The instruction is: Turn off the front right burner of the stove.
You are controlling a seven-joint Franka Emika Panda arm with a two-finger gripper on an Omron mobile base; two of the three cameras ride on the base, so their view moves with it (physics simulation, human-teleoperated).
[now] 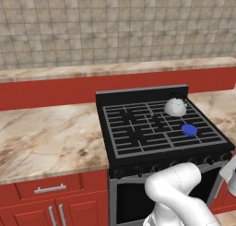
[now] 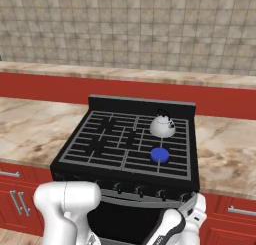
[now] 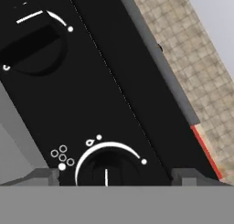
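two light grey fingertips of the gripper (image 3: 114, 177) stand wide apart at the bottom of the hand view, holding nothing, and a round black knob (image 3: 107, 170) sits straight ahead between them, very close, with its white pointer line running along the view's vertical. judging by the spread of the tips, the knob fits in the gap, so the coming move looks like a short push forward, a close, and a twist about the knob's own axis. whether the tips already touch the panel cannot be told, since the knob's lower half is cut off by the frame edge.

farther out along the black front panel, up and to the left of the gripper, lies a second knob (image 3: 32, 47), only partly readable in the dark.

from the right base view the gripper (image 2: 192, 214) sits low at the right end of the stove (image 2: 75, 164), just under the knob row. above and beyond it, on the grate, the front right burner (image 2: 160, 154) shows its blue glow, still lit. behind that stands a pale kettle (image 2: 163, 125). marbled desk (image 2: 225, 149) flanks the stove.
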